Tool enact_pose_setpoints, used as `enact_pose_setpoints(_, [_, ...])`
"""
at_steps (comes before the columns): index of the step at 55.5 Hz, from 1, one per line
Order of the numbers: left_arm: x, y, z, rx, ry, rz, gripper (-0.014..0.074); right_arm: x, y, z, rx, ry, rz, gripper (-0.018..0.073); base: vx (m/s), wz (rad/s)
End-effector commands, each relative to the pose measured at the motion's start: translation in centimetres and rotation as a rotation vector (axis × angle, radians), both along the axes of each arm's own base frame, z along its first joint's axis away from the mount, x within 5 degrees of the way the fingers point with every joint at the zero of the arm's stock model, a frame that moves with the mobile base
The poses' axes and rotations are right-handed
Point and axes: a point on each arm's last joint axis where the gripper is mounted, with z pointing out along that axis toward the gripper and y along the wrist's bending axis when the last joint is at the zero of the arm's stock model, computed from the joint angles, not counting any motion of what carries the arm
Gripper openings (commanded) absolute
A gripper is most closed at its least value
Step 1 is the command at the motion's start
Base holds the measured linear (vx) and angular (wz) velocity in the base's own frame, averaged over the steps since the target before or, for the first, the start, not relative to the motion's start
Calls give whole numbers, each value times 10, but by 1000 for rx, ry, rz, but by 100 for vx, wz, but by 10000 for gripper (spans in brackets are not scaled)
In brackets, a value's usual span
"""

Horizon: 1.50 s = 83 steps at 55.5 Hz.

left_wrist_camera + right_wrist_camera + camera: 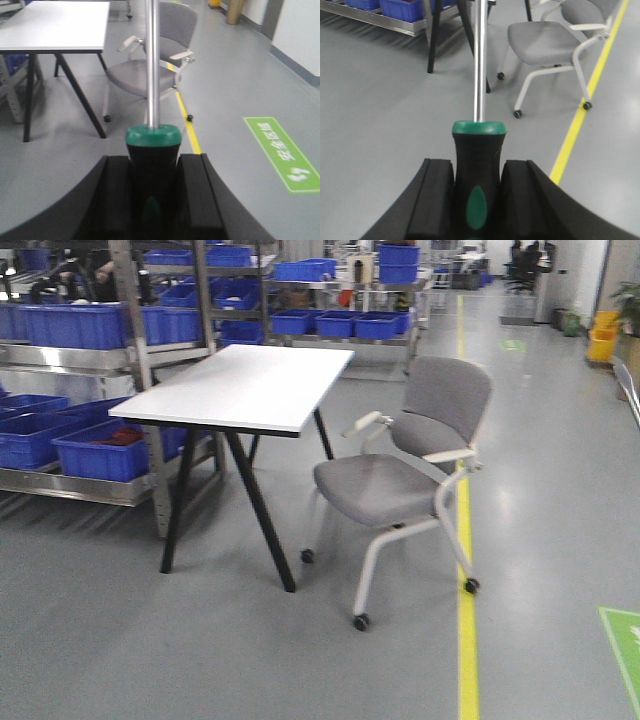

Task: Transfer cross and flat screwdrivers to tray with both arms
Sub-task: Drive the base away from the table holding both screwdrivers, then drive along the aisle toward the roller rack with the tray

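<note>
In the left wrist view my left gripper (153,160) is shut on the black handle of a screwdriver (152,145) with a green collar. Its steel shaft runs straight up out of the frame. In the right wrist view my right gripper (478,165) is shut on the black and green handle of the other screwdriver (478,150). Its shaft also points up and out of frame. Only one tip is in view, at the right edge of the front view. Both tools are held in the air above the grey floor. The tray is out of view. Neither gripper shows in the front view.
A white table (245,385) on black legs stands ahead, with a grey wheeled chair (410,475) to its right. Metal racks with blue bins (100,450) line the left and back. A yellow floor line (466,640) runs past the chair.
</note>
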Motion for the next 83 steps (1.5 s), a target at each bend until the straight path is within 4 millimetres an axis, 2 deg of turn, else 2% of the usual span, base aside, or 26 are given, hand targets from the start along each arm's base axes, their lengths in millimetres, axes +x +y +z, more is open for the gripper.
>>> enact_pose_setpoints(1, [-2,1,17,-57,-107,11,-3,0,0,16,24,-111,-3,-8,49,39])
enact_pose_setpoints(83, [-2,1,17,-57,-107,11,-3,-1,-1,15,11,-93,-6,-8,56,54])
